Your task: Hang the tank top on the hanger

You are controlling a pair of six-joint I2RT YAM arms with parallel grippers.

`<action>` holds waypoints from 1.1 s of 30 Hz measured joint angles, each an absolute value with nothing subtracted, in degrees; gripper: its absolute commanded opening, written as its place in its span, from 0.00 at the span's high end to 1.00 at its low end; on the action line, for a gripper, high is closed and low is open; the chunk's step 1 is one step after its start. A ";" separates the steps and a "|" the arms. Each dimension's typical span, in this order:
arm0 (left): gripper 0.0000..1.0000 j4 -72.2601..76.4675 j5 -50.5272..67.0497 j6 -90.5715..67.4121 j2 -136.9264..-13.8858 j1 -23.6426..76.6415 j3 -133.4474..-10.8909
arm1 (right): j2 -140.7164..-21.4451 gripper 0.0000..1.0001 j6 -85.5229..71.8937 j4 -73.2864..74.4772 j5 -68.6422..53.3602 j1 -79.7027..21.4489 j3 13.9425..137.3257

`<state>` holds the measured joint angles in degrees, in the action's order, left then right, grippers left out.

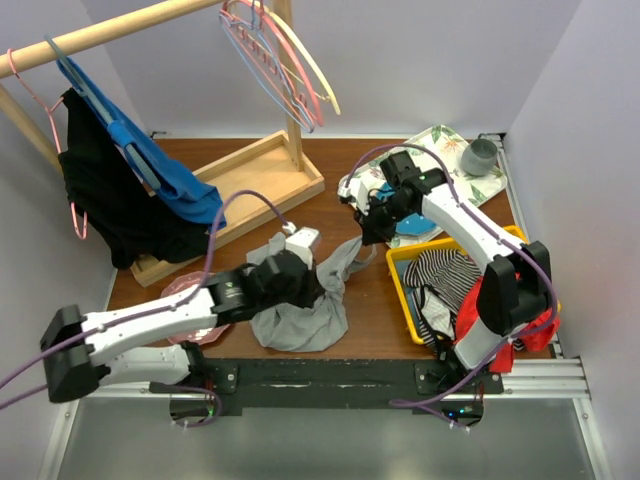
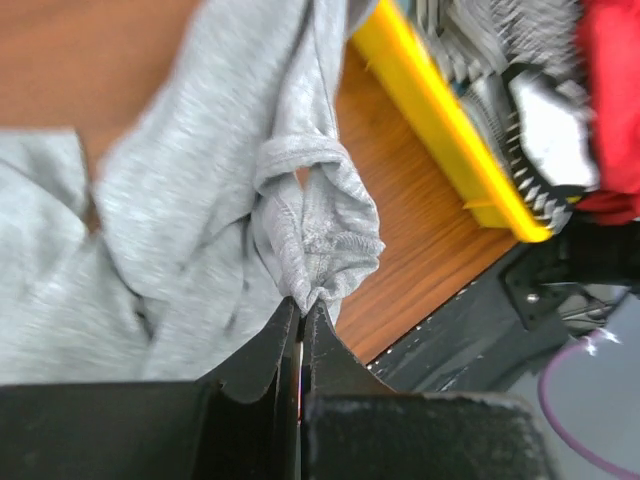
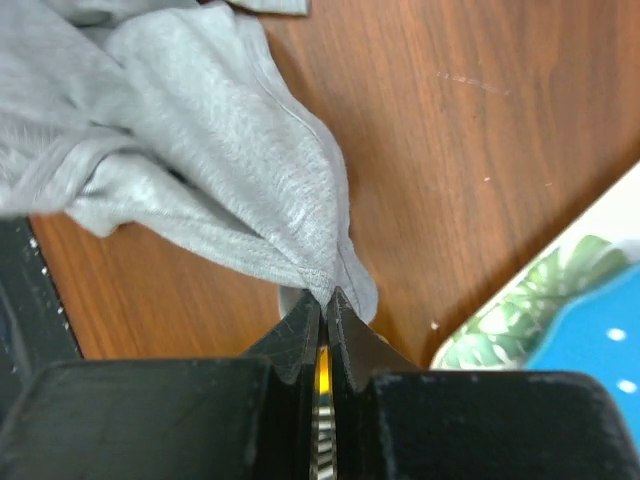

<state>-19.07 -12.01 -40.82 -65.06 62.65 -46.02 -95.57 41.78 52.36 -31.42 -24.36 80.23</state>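
Note:
The light-grey tank top (image 1: 300, 318) lies bunched on the wooden table, stretched between both arms. My left gripper (image 1: 322, 285) is shut on a gathered fold of the tank top (image 2: 200, 190), and the left gripper (image 2: 302, 304) shows its jaws pressed together on that cloth. My right gripper (image 1: 367, 238) is shut on the top's far right corner. In the right wrist view the tank top (image 3: 220, 160) runs straight into the right gripper (image 3: 328, 296). The thin pale-blue hanger (image 1: 266, 78) hangs among pink and cream ones on the rack at the top.
A yellow basket (image 1: 397, 283) on the right holds a striped garment (image 1: 440, 275) and a red one (image 1: 537, 330). A wooden rack base (image 1: 250, 180) stands at the back left, with black and blue clothes hanging (image 1: 110, 190). A floral tray (image 1: 440, 145) carries a grey cup (image 1: 479, 156).

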 measured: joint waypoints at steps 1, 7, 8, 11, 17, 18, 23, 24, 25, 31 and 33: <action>1.00 -19.33 -10.44 -39.70 -63.02 61.12 -46.19 | -95.13 1.00 42.52 54.35 -31.22 -24.38 82.15; 1.00 -26.52 -3.75 -31.62 -58.11 54.85 -58.74 | -91.48 1.00 44.14 59.05 -31.09 -24.43 96.57; 1.00 -27.22 -2.63 -30.15 -58.39 54.70 -62.52 | -90.45 1.00 44.14 59.40 -31.16 -24.43 98.87; 1.00 -29.93 0.25 -26.37 -59.94 54.63 -74.46 | -87.05 1.00 43.81 59.96 -31.27 -24.43 105.69; 1.00 -35.07 4.34 -20.56 -69.10 54.37 -103.50 | -82.54 1.00 41.58 59.02 -31.11 -24.43 122.83; 1.00 -35.33 5.15 -20.10 -70.00 54.37 -106.72 | -82.06 1.00 41.12 58.70 -31.18 -24.43 124.95; 1.00 -35.31 7.68 -19.27 -67.57 54.39 -108.90 | -77.84 1.00 38.33 57.69 -32.71 -24.43 128.81; 1.00 -35.09 7.64 -19.29 -65.56 54.39 -106.52 | -77.17 1.00 37.91 57.60 -33.01 -24.43 128.46; 1.00 -35.35 7.33 -19.31 -63.40 54.39 -103.70 | -76.58 1.00 37.36 57.39 -33.52 -24.43 127.48; 1.00 -33.56 1.63 -22.46 -47.88 54.39 -79.50 | -74.59 1.00 33.36 52.56 -38.92 -25.52 111.24; 1.00 -30.59 0.12 -25.10 -43.29 54.37 -69.60 | -75.07 1.00 32.40 49.58 -38.96 -27.64 102.10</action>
